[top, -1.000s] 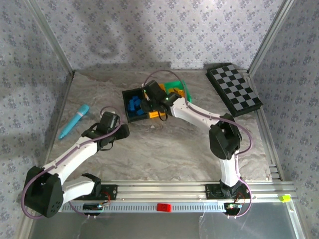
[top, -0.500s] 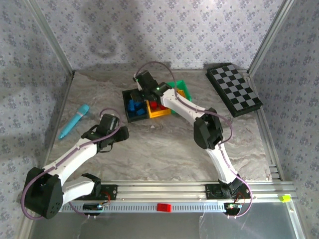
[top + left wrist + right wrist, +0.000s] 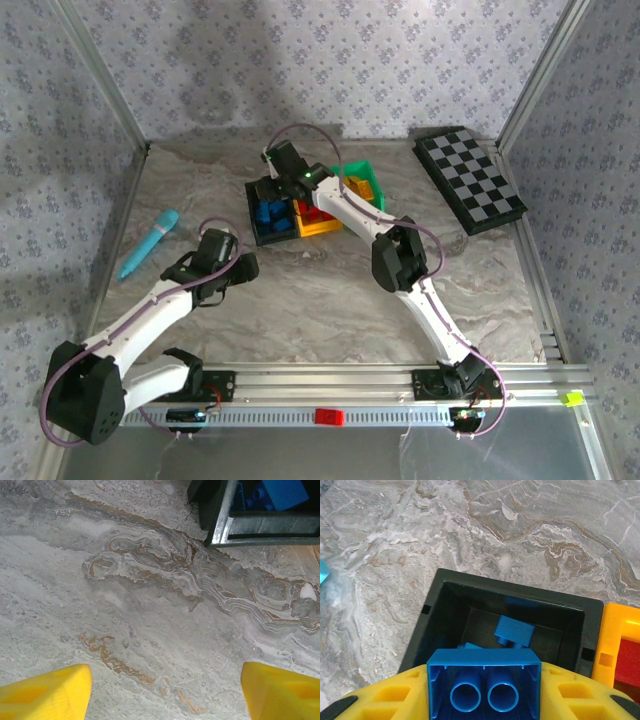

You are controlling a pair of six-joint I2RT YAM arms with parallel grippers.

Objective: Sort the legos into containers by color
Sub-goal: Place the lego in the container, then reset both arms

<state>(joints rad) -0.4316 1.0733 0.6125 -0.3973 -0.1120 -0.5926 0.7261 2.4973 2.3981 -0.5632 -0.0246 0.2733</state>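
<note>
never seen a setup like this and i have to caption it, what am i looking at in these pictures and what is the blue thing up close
These are two robot arms bolted at the near edge of a marble-patterned table. The wide picture comes from a fixed camera above and behind them; the other two come from a camera on each wrist, looking past its yellow fingers. The left end effector is open over bare table, holding nothing. The right end effector grips a blue lego above a black bin with blue legos inside. Beside it sit a yellow bin holding red pieces and a green bin. A cyan marker and a checkerboard lie off to the sides.
</note>
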